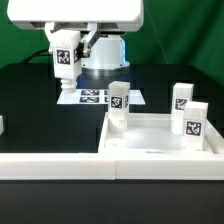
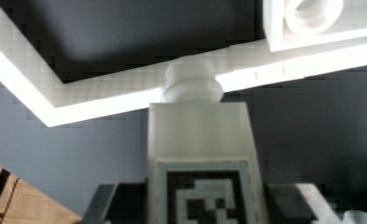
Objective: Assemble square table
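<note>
My gripper hangs above the back of the table and is shut on a white block leg with a black-and-white tag. In the wrist view the leg runs out from between my fingers, its round peg end forward and its tag facing the camera. The white square tabletop lies at the front right. Three more legs stand upright on it: one at its back-left corner, one at the back right, one at the right. A corner of the tabletop with a round hole shows beyond the held leg.
A long white rail runs along the front and turns back at the far left. It also shows in the wrist view as an angled band under the held leg. The marker board lies flat below the arm's base.
</note>
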`<move>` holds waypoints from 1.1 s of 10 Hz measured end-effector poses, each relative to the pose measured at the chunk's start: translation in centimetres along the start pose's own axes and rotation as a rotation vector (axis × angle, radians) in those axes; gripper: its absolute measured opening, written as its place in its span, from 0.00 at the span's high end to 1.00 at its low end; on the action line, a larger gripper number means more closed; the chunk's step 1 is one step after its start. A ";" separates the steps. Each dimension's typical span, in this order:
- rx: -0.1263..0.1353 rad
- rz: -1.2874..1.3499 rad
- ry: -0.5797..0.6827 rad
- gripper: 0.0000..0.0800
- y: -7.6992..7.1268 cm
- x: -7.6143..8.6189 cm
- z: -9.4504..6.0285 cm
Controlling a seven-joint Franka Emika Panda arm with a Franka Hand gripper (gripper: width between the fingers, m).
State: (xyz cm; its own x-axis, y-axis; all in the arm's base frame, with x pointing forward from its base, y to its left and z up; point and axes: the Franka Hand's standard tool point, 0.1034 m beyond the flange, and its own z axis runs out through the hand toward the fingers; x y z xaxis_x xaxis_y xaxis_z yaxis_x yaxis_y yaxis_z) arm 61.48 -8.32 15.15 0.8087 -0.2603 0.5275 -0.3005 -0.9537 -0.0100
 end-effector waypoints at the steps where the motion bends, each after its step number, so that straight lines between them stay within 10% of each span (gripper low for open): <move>1: -0.007 0.022 0.030 0.64 -0.9 -0.9 0.3; 6: 0.050 0.058 0.012 0.64 -7.9 -0.2 3.1; 11: 0.019 0.036 0.047 0.64 -6.7 -1.3 3.8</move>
State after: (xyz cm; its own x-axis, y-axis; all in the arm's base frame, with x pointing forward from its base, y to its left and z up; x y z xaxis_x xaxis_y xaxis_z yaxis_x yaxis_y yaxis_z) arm 64.40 -2.22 11.29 0.7730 -0.2874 0.5656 -0.3188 -0.9467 -0.0454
